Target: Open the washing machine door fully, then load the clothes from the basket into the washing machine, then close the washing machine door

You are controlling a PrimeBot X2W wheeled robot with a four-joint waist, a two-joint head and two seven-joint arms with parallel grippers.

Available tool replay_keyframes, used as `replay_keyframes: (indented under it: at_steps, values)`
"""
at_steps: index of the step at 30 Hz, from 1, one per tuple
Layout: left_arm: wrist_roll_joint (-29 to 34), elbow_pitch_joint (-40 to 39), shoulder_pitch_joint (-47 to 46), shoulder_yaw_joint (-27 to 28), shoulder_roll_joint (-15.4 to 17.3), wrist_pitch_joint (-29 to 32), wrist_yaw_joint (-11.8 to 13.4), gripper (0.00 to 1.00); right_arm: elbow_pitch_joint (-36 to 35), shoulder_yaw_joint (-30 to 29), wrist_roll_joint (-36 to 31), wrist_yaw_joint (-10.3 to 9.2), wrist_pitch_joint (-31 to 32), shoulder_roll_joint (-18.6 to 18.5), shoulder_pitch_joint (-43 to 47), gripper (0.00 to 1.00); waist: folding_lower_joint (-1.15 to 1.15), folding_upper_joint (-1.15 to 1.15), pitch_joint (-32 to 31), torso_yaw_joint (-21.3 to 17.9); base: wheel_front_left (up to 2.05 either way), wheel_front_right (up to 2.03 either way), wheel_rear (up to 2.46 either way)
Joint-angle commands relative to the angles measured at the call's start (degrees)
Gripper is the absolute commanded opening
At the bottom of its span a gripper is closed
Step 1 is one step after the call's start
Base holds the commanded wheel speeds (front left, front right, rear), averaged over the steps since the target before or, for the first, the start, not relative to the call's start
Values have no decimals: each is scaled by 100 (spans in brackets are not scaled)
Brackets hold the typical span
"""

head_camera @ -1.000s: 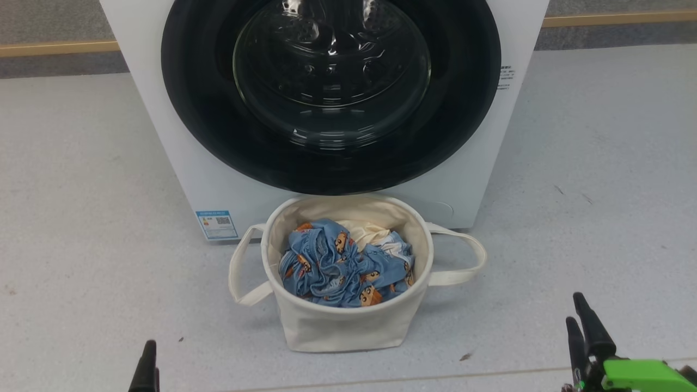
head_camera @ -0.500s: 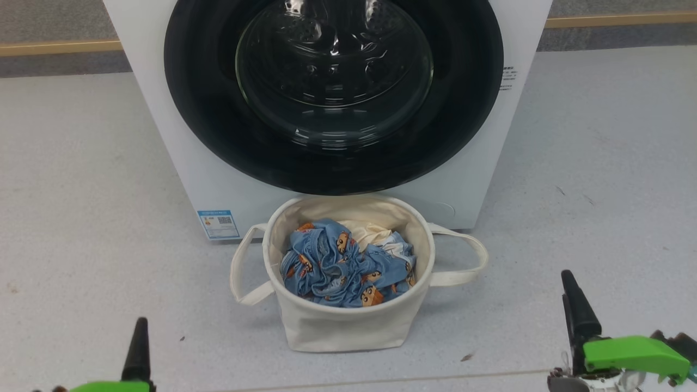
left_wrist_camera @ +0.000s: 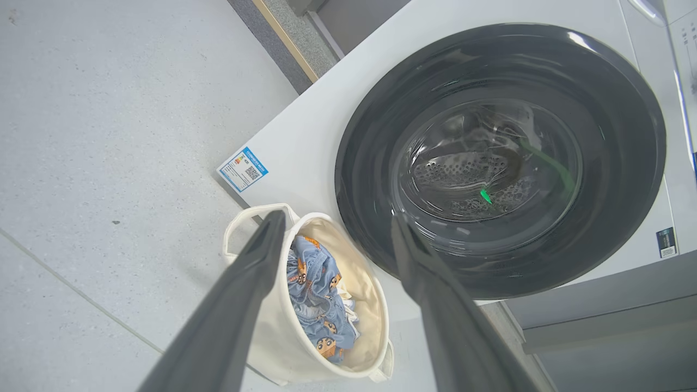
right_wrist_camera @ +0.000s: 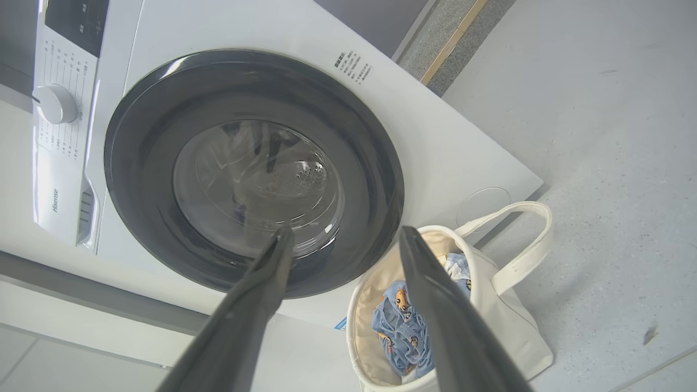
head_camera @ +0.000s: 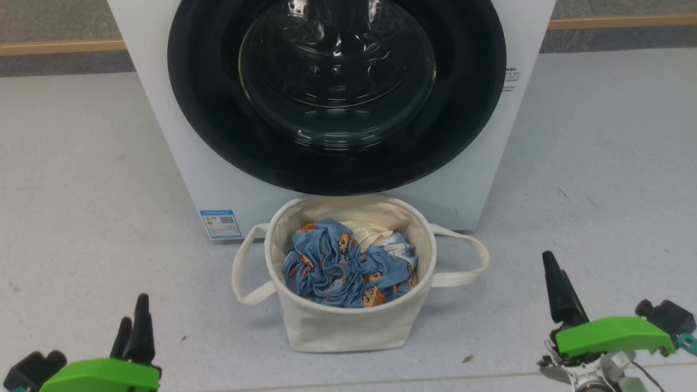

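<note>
opening step pending: glossy black-rimmed round glass washing machine door (head_camera: 337,92) closed, behind cream canvas basket (head_camera: 348,326) of blue printed clothes (head_camera: 343,267); left gripper (left_wrist_camera: 337,218) and right gripper (right_wrist_camera: 347,231) spread wide, empty; next likely: hook door rim, pull outward.

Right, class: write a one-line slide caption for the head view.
Closed washing machine door behind the basket of clothes, with left end effector and right end effector low in the corners.

Pale grey speckled floor (head_camera: 81,163). On it stand the washing machine (head_camera: 163,136), well ahead of both grippers, and the basket (head_camera: 348,326), just in front of it, between the left gripper (head_camera: 134,310) and the right gripper (head_camera: 549,259). A dark speck (head_camera: 466,357) lies left of the right gripper.
</note>
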Motion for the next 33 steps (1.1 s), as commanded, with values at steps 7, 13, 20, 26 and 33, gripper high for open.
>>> replay_keyframes:
  at_steps: [7,13,20,26,33]
  values:
    - [688,-251,-475,-132,388,-131,142,100,-292,196,-898,2,-181,-38,-470,100,0,0,-6,11,0,0,0]
    - [1136,-280,-607,-314,562,-118,243,100,-294,280,-1609,2,-282,-42,-559,100,0,0,-21,22,0,0,0]
    - [1563,-294,-719,-469,737,-149,355,100,-312,398,-2196,2,-400,-46,-652,100,0,0,-58,23,0,0,0]
    - [1844,-329,-779,-574,867,-162,422,100,-325,478,-2600,2,-484,-50,-707,100,0,0,-94,18,0,0,0]
    - [2211,-404,-845,-719,1046,-185,504,100,-334,584,-3200,2,-602,-54,-790,100,0,0,-138,17,0,0,0]
